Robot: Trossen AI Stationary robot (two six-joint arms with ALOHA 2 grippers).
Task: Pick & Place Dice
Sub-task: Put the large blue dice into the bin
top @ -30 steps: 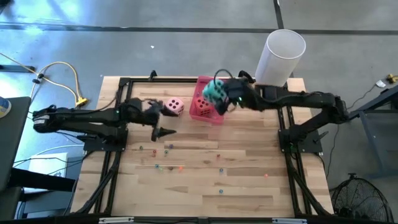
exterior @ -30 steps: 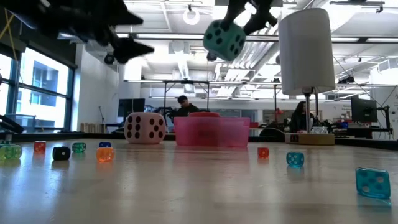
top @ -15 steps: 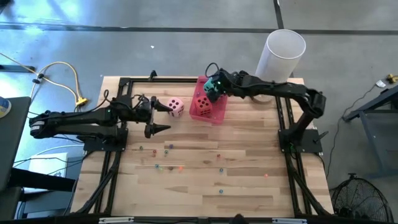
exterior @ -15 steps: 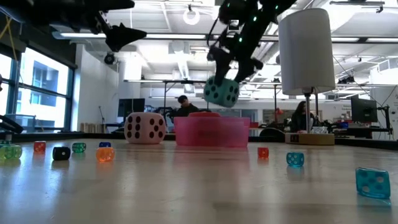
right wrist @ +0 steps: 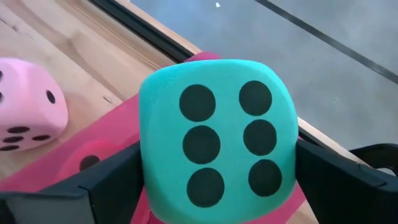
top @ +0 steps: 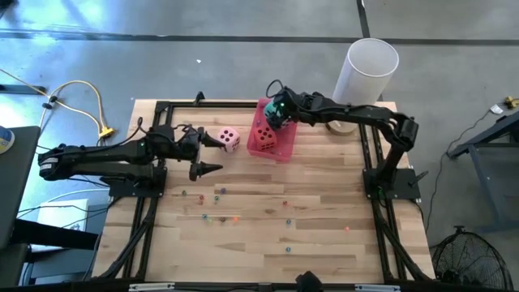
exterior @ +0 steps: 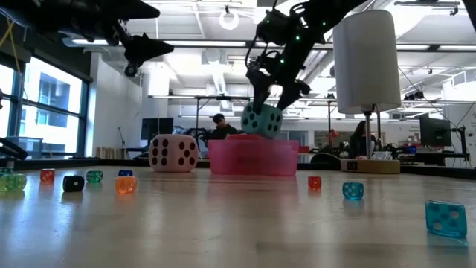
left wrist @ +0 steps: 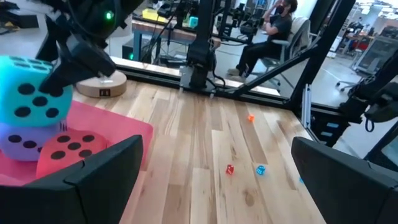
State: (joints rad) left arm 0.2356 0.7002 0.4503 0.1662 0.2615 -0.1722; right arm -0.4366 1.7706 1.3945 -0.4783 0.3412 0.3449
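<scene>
Open wood between pink die [top: 229, 139] and tray [top: 285, 150]; beads [top: 219, 192] nearer front.

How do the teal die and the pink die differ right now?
The teal die sits between the right gripper fingers, over the pink tray; the pink die lies free on the table beside that tray. Teal rests on the dice already in the tray, pink on bare wood. Both are soft-looking cubes with dark pips.

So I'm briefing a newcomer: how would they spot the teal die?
Find the pink tray at the table's far edge. The teal die is just above it, between the right gripper's fingers. It's the only die there.
</scene>
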